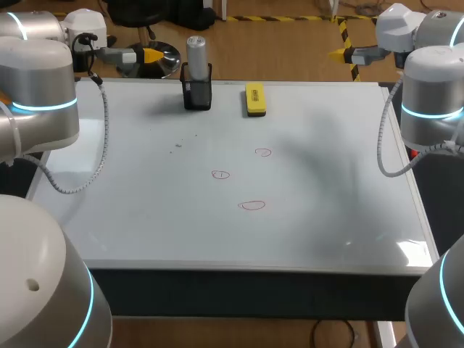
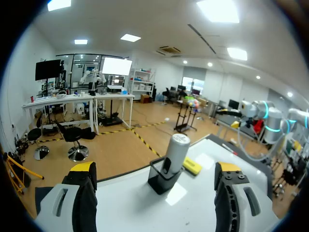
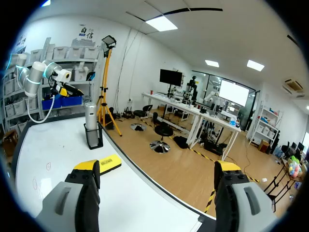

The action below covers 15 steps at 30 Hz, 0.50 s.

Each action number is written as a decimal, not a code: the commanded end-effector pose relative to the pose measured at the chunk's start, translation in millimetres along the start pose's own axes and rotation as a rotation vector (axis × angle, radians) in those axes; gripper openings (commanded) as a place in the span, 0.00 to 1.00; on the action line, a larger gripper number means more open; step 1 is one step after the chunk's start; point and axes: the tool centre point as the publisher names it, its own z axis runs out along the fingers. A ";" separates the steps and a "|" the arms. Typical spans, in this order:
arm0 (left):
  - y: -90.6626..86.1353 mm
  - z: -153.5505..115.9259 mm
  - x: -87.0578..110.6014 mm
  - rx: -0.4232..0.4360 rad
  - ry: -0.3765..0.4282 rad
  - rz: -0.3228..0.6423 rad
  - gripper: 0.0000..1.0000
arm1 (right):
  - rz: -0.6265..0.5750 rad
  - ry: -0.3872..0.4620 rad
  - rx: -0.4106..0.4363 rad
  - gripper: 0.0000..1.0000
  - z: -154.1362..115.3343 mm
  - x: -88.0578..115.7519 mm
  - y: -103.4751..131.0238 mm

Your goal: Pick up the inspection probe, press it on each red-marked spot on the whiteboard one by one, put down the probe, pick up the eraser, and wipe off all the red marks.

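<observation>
— One holder (image 1: 197, 94): what's in it?
— Your probe (image 1: 196, 51), upright; eraser (image 1: 255, 98) just beside it. Three red marks (image 1: 252, 205) on the whiteboard (image 1: 145, 210). Your left hand (image 1: 151, 55) and right hand (image 1: 339, 53) gape wide, empty.

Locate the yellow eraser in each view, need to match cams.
Head view: eraser at the far edge of the whiteboard, just right of the black holder.
Left wrist view: eraser flat on the board, just beyond the holder.
Right wrist view: eraser on the board, nearer the camera than the holder.
Shared landmark: the holder with the silver probe standing in it.
</observation>
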 end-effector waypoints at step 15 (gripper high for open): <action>3.0 17.3 15.2 0.035 0.225 0.124 1.00 | 0.000 0.001 0.002 1.00 0.2 -0.4 0.1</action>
